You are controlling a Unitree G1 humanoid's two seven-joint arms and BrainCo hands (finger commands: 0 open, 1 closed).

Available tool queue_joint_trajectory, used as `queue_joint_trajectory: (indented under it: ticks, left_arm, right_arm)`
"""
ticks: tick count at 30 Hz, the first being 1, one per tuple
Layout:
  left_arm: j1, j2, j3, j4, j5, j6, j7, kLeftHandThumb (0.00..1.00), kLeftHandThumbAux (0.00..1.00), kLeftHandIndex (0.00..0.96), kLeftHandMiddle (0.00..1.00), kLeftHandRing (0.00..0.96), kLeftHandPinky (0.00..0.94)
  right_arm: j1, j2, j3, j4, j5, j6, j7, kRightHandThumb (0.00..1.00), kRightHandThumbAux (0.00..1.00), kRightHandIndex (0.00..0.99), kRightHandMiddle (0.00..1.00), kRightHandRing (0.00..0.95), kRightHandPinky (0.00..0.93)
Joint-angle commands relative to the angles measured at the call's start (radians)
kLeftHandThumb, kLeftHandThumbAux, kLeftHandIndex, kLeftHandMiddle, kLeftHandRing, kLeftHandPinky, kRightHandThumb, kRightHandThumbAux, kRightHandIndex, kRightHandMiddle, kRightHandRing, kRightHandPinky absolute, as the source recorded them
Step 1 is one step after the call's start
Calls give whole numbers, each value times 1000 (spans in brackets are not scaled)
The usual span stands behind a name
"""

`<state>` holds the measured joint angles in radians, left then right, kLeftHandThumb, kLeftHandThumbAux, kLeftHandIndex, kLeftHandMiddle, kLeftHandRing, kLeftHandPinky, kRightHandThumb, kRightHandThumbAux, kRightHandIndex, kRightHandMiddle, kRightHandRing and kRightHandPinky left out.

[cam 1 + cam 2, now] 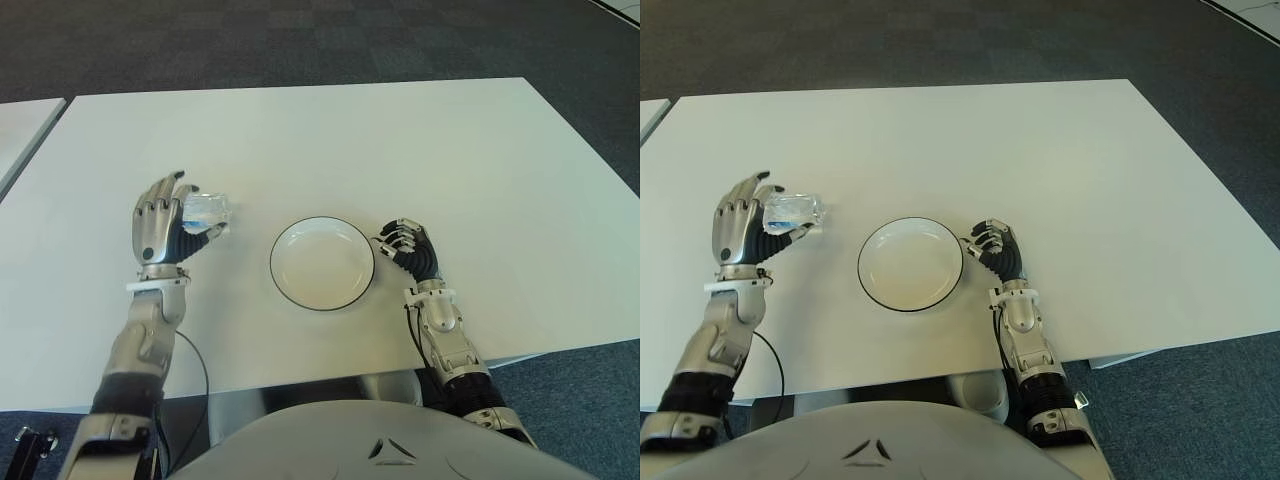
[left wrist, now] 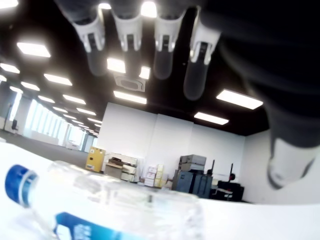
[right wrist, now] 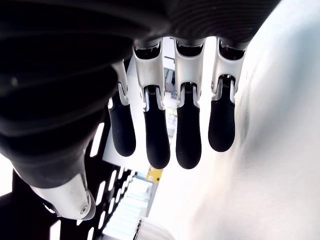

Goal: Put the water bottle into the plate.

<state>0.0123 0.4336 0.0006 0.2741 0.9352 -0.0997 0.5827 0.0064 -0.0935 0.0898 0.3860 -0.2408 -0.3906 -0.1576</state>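
- The bottle (image 1: 208, 211) lies on its side on the table (image 1: 400, 150), left of the plate (image 1: 322, 263) and apart from it.
- The left hand (image 1: 165, 225) stands beside the bottle, palm toward it. Its fingers (image 2: 161, 47) are stretched out above the bottle and its thumb (image 1: 207, 238) reaches above the near side. It looks like a loose cage, not a closed grasp; I cannot tell for sure whether anything touches the bottle.
- The right hand (image 1: 408, 243) shows just right of the plate, fingers loosely curled and holding nothing.
- The plate has nothing in it, so the task is not yet done.
- Risks, as I judge them:
  - The bottle is round and clear plastic. If the fingers close off centre, it may roll or squirt away across the table.
  - A weak grip may let it slip during the carry to the plate.
  - The plate is shallow. A bottle set down on its side may roll over the rim (image 1: 279, 290).
  - A low carry could knock the plate and push it toward the right hand.
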Motion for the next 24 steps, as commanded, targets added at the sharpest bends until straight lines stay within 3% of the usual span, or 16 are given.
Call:
queue_joint_trajectory:
  ticks: [1,9,17,24]
  left_arm:
    - [-81,40,-55,95,28,95,-82,694,468,30,12,12,15]
    - [-208,115,-113,221,16,174,-159,679,290,1,0,0,0]
    - [-299,207,-156,357,-8,140,-161,676,181,0,0,0,0]
    - [-376,248,-235,514,-1,91,-124,621,112,0,0,0,0]
  right_arm:
    - [-8,6,-7,19,6,22,-4,703,735,425,494,518,536]
    - [-8,7,-10,15,-12,59,-27,703,735,424,495,520,532]
    - [-4,5,-6,4,-20,77,-35,704,733,426,506,511,510]
    - [-4,4,-11,6,-6,82,-28,705,731,428,512,507,507]
